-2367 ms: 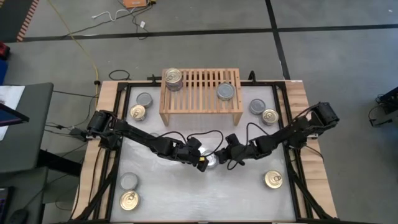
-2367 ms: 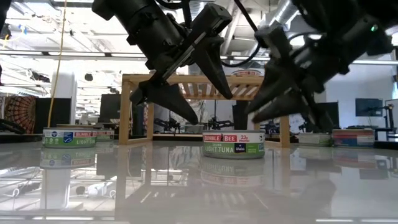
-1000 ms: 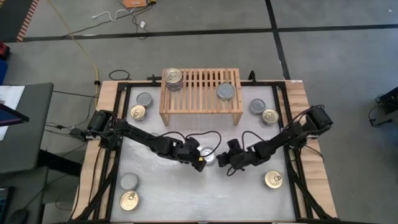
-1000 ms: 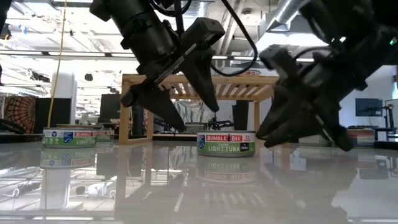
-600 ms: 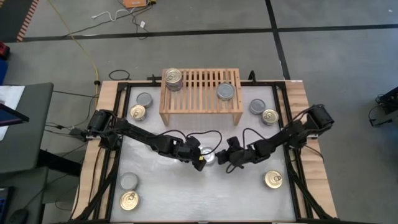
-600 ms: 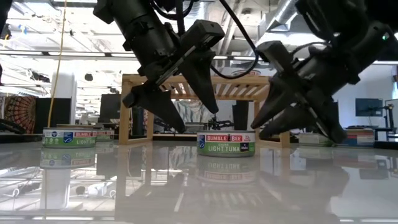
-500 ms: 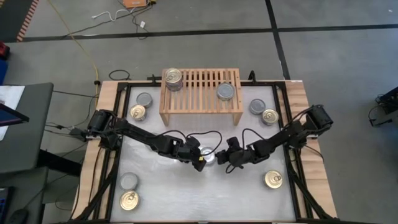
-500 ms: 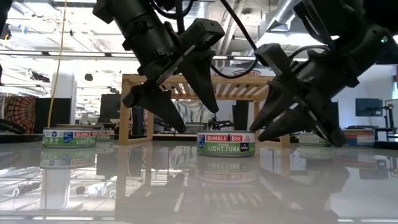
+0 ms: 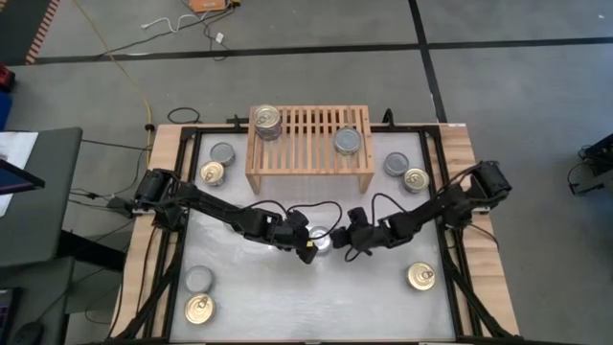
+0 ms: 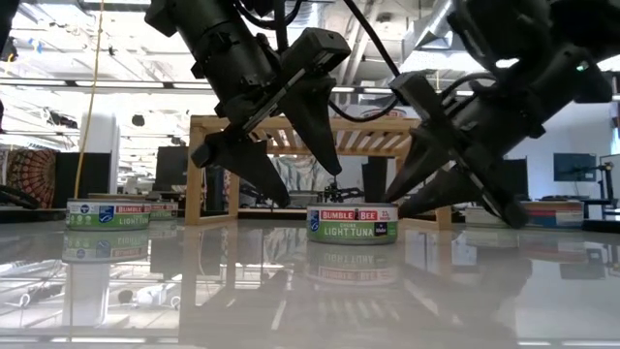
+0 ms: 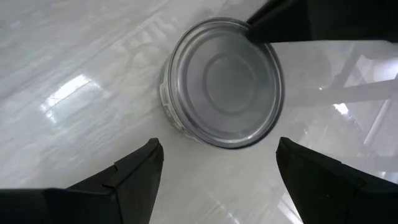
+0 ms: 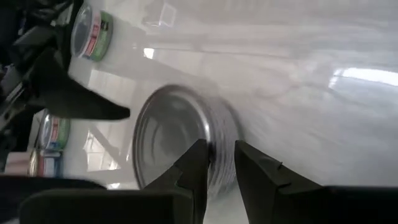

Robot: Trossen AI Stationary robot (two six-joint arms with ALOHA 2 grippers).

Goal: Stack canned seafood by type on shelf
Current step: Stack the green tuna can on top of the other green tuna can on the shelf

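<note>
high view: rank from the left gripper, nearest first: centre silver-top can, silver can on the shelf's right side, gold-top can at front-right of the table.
1. Centre silver-top can: right at the left gripper, mid-table.
2. Silver can on the shelf: back, on the right part of the shelf.
3. Gold-top can: front-right, beyond the right arm. Close to the second; the shelf can looks slightly nearer.

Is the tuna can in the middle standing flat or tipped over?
Standing flat. The tuna can rests level on the table, label upright, plain silver top facing up.
</note>
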